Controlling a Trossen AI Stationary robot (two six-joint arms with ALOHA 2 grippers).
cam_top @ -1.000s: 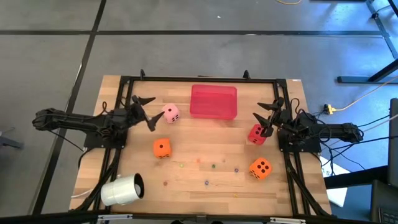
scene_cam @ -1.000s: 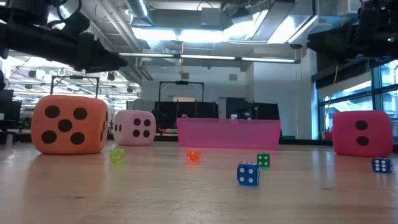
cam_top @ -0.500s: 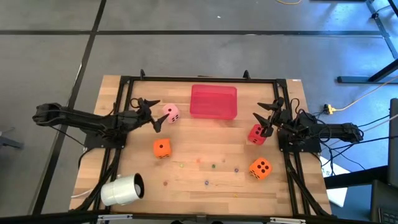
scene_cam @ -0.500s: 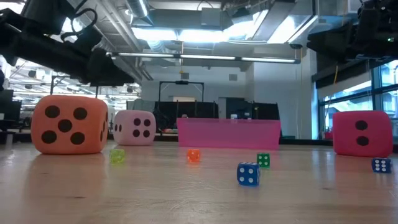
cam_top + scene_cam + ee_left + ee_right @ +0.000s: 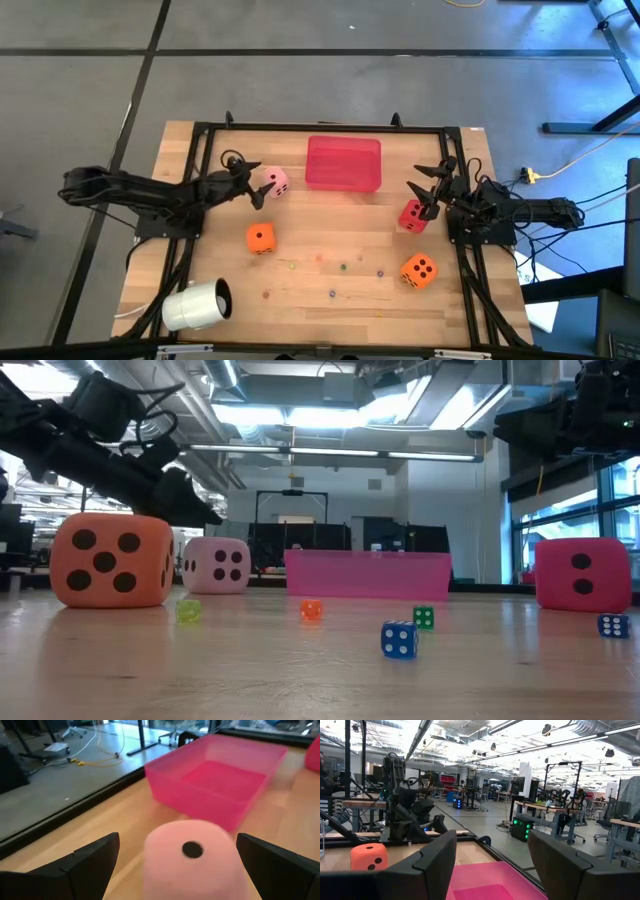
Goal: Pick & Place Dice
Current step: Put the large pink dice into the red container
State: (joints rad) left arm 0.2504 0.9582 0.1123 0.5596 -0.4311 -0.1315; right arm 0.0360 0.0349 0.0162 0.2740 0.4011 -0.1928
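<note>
A pale pink die (image 5: pixel 275 183) rests on the table left of the red tray (image 5: pixel 343 163). My left gripper (image 5: pixel 256 185) is open just left of it, its fingers wider apart than the die. In the left wrist view the pink die (image 5: pixel 192 860) sits between the two fingers (image 5: pixel 90 862) without touching them. An orange die (image 5: pixel 260 238) lies nearer the front. A red die (image 5: pixel 412 215) and a second orange die (image 5: pixel 418 270) lie on the right. My right gripper (image 5: pixel 431 187) waits open above the red die's far side, tilted slightly upward.
A white cup (image 5: pixel 197 305) lies on its side at the front left corner. Several tiny coloured dice (image 5: pixel 399 639) are scattered along the front middle. A black frame (image 5: pixel 320 127) borders the work area. Bare wood lies between the big dice.
My left gripper has moved toward the table's right edge and downward, closing in on the pink die, and stays open. The dice have not moved.
</note>
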